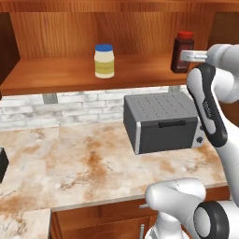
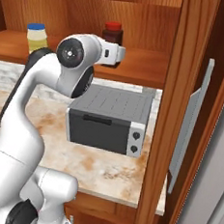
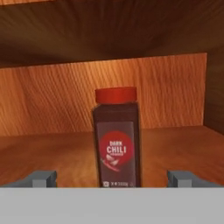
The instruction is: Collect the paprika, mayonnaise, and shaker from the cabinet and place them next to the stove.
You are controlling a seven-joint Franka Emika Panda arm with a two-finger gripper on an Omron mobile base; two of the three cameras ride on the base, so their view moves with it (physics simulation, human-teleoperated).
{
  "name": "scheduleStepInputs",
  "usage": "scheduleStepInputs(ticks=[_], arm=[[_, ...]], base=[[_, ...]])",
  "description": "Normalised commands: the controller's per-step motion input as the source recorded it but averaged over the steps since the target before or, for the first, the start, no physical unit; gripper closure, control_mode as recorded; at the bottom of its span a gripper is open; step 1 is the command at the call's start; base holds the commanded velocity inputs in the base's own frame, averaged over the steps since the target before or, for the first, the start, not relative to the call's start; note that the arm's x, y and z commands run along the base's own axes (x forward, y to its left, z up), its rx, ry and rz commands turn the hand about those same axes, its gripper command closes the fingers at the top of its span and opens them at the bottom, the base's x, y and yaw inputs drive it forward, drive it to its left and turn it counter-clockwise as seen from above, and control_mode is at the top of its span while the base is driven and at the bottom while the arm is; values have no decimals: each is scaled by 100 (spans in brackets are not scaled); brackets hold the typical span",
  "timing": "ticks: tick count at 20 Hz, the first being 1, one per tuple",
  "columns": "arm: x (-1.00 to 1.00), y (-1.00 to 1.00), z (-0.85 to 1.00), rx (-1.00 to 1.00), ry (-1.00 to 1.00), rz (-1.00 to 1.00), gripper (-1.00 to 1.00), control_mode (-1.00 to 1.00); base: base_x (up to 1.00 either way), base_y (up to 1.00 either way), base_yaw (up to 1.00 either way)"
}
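- the gripper [image 3: 112, 178], seen from the hand camera: its two grey fingers [image 3: 41, 178] stand spread wide, one to each side of the jar ahead, pinching nothing.
- the paprika [image 3: 117, 139], a dark reddish-brown square-sided jar with a bright red screw lid and a round red label: it stands upright on the wooden shelf of the reddish-brown wood-grain cabinet [image 1: 56, 74], centred between the fingers and not yet touched.
- handling, as a judgement: the jar looks rigid and smooth-walled, probably light. its flat sides suit a squeeze across the body below the lid; a grip on the lid or the corners could slip or twist it.
- the mayonnaise [image 1: 104, 61], a small pale yellow-cream jar with a blue lid: upright on the same shelf, well apart from the paprika, toward the left in the left base view.
- the white arm [image 2: 54, 79] reaches up to the shelf, its hand just in front of the paprika.
- below the shelf, a grey toaster oven [image 1: 161, 122] sits on the mottled marble bench [image 1: 70, 163], against the white brick backsplash.
- the first of three pickups appears to be in hand; neither jar has left the shelf.
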Motion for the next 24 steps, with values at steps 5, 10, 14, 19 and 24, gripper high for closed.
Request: scheduleStepInputs(ticks=[5, 10, 14, 19, 24], arm=[[31, -1, 0, -1, -3, 0, -100, -100], [30, 0, 0, -3, 0, 0, -100, -100], [26, 0, 0, -3, 0, 0, -100, -100], [18, 0, 0, -1, 0, 0, -100, -100], [12, 0, 0, 0, 0, -1, -100, -100]], base=[[0, 0, 0], [0, 0, 0], [0, 0, 0], [0, 0, 0], [0, 0, 0]])
